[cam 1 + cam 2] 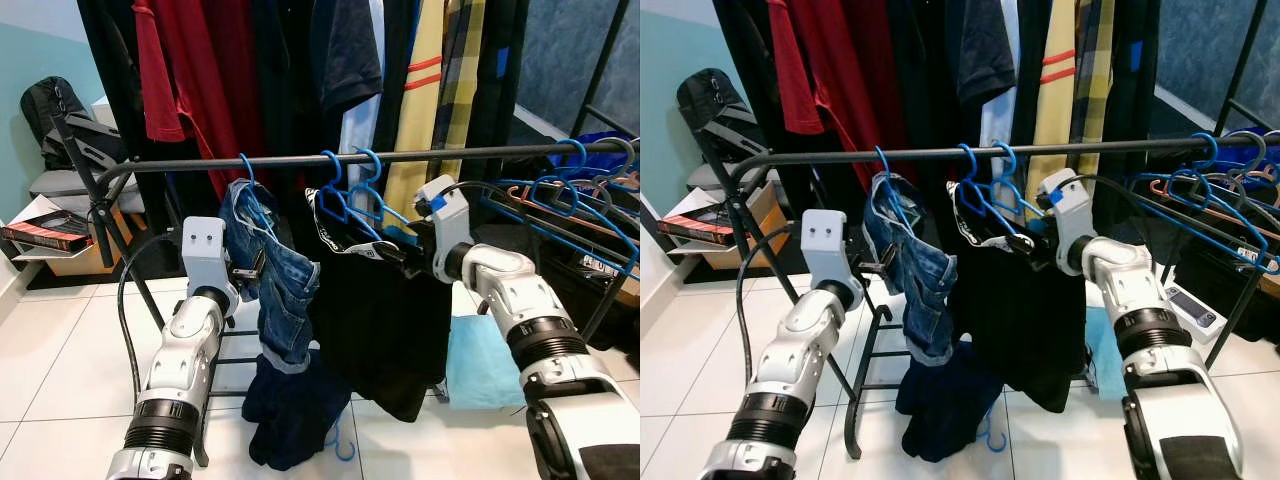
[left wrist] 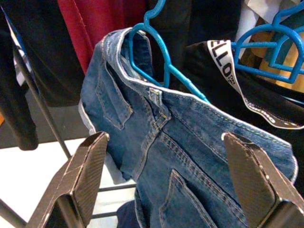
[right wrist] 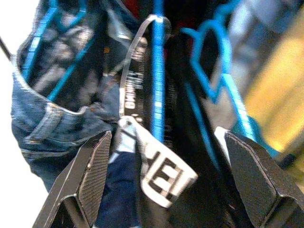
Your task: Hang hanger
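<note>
- The rail [image 1: 300,160] runs across the rack, with dark clothes hanging on another rail behind it.
- A blue hanger [image 1: 248,190] carrying jeans [image 1: 275,280] is hooked on the rail, as the task asks; the jeans droop toward dark cloth [image 1: 290,410] on the floor.
- Next to it, two more blue hooks [image 1: 350,175] hold a black garment [image 1: 375,320] with a lettered waistband [image 3: 164,175].
- The left claw [image 2: 166,185] is spread wide, its fingers [image 2: 88,173] on either side of the jeans and gripping nothing.
- The right claw [image 3: 161,185] is also wide open, pointed at the black garment's hanger [image 3: 158,76], the lettered waistband between its fingers but not gripped.
- Judgement: the hanging looks done or nearly so; what is left is letting go cleanly.
- To do it well, draw each arm straight back along its own fingers so no tip catches denim or a hook.
- Keep the claws spread until they are free of the cloth.
- Risk: a snagged fold could drag a hook off the rail, or tip the jeans, which sit unevenly on their hanger.
</note>
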Available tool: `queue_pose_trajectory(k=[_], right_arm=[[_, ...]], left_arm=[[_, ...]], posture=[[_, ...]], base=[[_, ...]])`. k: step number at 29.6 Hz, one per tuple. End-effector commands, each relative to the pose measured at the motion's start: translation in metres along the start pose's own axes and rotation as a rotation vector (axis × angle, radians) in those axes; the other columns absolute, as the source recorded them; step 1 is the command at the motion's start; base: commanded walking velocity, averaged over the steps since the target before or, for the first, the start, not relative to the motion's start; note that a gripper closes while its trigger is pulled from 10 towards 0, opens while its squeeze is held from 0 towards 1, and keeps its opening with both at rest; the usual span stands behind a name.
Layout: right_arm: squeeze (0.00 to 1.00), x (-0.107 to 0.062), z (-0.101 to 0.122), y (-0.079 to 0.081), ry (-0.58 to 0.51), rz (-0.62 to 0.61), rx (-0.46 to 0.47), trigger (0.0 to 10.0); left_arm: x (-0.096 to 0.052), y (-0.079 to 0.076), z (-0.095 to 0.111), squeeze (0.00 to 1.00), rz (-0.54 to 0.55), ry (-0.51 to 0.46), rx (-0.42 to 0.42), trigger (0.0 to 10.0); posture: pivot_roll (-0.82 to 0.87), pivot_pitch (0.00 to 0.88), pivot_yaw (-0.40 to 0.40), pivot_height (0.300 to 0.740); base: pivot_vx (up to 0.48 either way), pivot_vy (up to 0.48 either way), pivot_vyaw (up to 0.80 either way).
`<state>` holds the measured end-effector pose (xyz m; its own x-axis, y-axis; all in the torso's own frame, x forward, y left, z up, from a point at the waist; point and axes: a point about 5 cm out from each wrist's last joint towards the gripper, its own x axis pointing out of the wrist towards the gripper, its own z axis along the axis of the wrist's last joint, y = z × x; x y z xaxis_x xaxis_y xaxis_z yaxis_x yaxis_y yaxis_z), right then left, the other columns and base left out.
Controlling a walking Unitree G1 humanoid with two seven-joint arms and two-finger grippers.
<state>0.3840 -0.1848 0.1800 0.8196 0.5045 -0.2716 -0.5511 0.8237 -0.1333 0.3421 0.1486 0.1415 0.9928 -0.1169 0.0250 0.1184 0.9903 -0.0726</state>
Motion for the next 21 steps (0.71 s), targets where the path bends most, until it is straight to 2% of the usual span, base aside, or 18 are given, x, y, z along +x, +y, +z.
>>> queue_pose_trajectory(k=[1,6,8,12,15,17,21], right_arm=[[0.00,0.003,0.001,0.005,-0.008,0.017,0.005,10.0],[0.00,0.005,-0.003,0.004,0.036,-0.012,-0.009,10.0],[0.00,0.008,-0.011,0.006,0.100,-0.032,-0.013,10.0],[0.00,0.014,-0.022,0.013,0.162,-0.030,0.001,10.0],[0.00,0.016,-0.022,0.015,0.162,-0.024,0.008,10.0],[0.00,0.023,-0.016,0.025,0.104,0.040,-0.004,10.0],[0.00,0.030,-0.010,0.035,0.064,0.087,-0.025,10.0]], left_arm=[[0.000,0.001,0.001,0.00,0.004,0.005,-0.006,10.0],[0.000,0.001,0.002,0.00,0.005,0.005,-0.006,10.0],[0.000,0.001,0.002,0.00,0.005,0.005,-0.005,10.0],[-0.001,0.001,0.004,0.00,0.005,0.001,-0.010,10.0],[-0.001,0.001,0.004,0.00,0.005,0.000,-0.012,10.0],[-0.003,0.001,0.005,0.00,0.006,-0.007,-0.014,10.0],[-0.006,0.002,0.008,0.00,0.007,-0.016,-0.019,10.0]], posture=[[-0.07,0.000,0.015,0.740],[-0.07,0.000,0.014,0.740],[-0.07,0.000,0.016,0.740],[-0.06,0.000,0.013,0.740],[-0.06,0.000,0.013,0.740],[-0.04,0.000,0.006,0.740],[-0.03,0.000,0.002,0.740]], base=[[0.000,0.000,0.00],[0.000,0.000,0.00],[0.000,0.000,0.00],[0.000,0.000,0.00],[0.000,0.000,0.00],[0.000,0.000,0.00],[0.000,0.000,0.00]])
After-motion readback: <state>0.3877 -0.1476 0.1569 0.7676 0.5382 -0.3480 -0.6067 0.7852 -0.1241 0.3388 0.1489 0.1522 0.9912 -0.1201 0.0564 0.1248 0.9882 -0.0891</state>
